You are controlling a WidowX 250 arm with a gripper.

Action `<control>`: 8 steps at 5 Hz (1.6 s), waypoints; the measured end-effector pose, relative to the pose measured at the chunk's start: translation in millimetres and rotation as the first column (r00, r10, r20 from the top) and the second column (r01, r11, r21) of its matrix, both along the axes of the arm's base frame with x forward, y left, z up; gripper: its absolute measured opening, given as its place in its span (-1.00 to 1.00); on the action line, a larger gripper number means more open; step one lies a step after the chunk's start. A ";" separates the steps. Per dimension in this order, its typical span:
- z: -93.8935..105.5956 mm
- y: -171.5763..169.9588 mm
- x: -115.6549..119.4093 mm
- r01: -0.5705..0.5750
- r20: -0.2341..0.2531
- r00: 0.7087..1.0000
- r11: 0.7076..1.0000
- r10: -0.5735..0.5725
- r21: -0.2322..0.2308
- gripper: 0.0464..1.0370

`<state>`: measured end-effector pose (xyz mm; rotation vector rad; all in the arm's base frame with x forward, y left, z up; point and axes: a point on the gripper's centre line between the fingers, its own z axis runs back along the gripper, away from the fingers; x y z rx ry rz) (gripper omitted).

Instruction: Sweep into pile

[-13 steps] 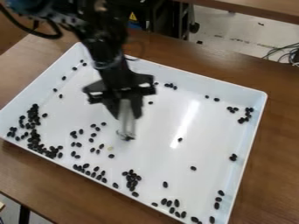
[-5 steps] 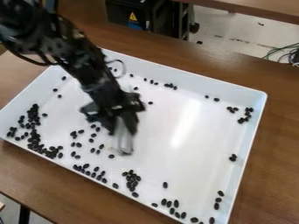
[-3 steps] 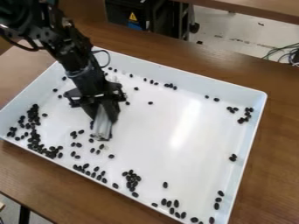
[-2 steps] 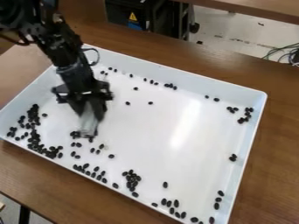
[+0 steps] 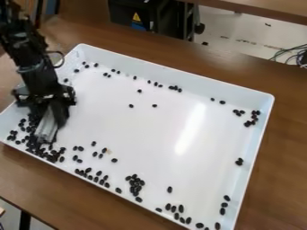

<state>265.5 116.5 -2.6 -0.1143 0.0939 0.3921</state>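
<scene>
The black gripper (image 5: 50, 117) hangs over the left corner of the white tray (image 5: 174, 74), shut on a pale grey piece (image 5: 46, 130) that points down between its dark fingers. The lower end of this piece is among the dark beans (image 5: 52, 157) gathered in the left corner, and it hides some of them. More beans lie in a loose row along the near wall, with a small cluster (image 5: 135, 184) near the middle of that side. Others are scattered along the far wall and at the right side, and two (image 5: 142, 106) lie apart farther in.
The tray's raised walls surround the work area on a brown wooden table (image 5: 287, 134). Behind the table stand a black machine (image 5: 135, 13) with a warning label and, at the right, some cables (image 5: 291, 53) on the floor side.
The gripper has moved left across the tray with the grey piece, from the middle to the left corner. Several beans that lay in its path are now closer to the corner group.
</scene>
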 end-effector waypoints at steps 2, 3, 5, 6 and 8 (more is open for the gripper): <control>31.9 -68.4 43.0 0.067 0.186 0.981 0.996 -0.056 -0.052 -0.37; 35.2 -114.5 54.7 0.142 0.210 0.969 0.989 -0.129 -0.049 -0.37; 26.2 -211.3 70.4 0.335 0.213 0.930 0.931 -0.301 -0.144 -0.37; 20.9 -261.7 76.9 0.390 0.189 0.914 0.906 -0.359 -0.164 -0.37; 6.3 -299.6 99.2 0.389 0.165 0.920 0.882 -0.356 -0.265 -0.37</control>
